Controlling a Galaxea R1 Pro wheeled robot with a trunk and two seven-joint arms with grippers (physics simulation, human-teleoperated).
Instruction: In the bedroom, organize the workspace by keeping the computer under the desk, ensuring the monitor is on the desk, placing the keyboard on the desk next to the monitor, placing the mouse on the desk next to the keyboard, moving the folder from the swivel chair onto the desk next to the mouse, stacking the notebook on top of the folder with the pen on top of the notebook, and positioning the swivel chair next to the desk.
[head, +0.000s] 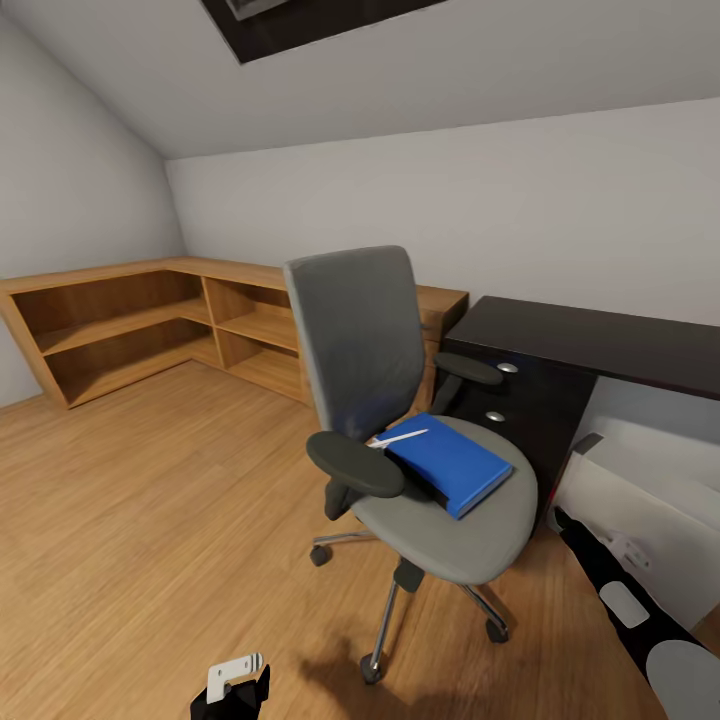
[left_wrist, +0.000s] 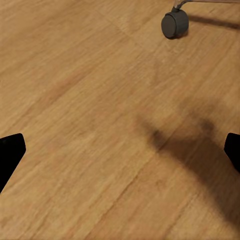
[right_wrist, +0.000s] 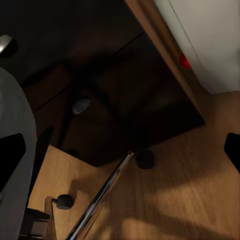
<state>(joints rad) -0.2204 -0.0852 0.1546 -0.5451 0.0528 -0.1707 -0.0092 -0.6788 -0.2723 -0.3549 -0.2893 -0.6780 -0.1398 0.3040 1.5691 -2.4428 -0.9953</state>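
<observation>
The grey swivel chair (head: 365, 340) stands mid-floor, just left of the black desk (head: 600, 345) and its drawer unit (head: 520, 410). On the seat lies the blue folder (head: 450, 465), and the white pen (head: 400, 437) rests across its far corner. I cannot make out the notebook. The light-grey computer (head: 640, 500) sits under the desk. Monitor, keyboard and mouse are out of view. My left gripper (left_wrist: 120, 152) hangs open over bare floor near a castor (left_wrist: 174, 24). My right gripper (right_wrist: 120, 155) is open too, low between the chair base and the drawer unit (right_wrist: 100, 75).
A light-wood L-shaped shelf unit (head: 150, 320) runs along the back and left walls under a sloped ceiling. Wooden floor (head: 150, 520) stretches left of the chair. Chrome chair legs (right_wrist: 105, 195) and castors (right_wrist: 145, 159) lie close to my right gripper.
</observation>
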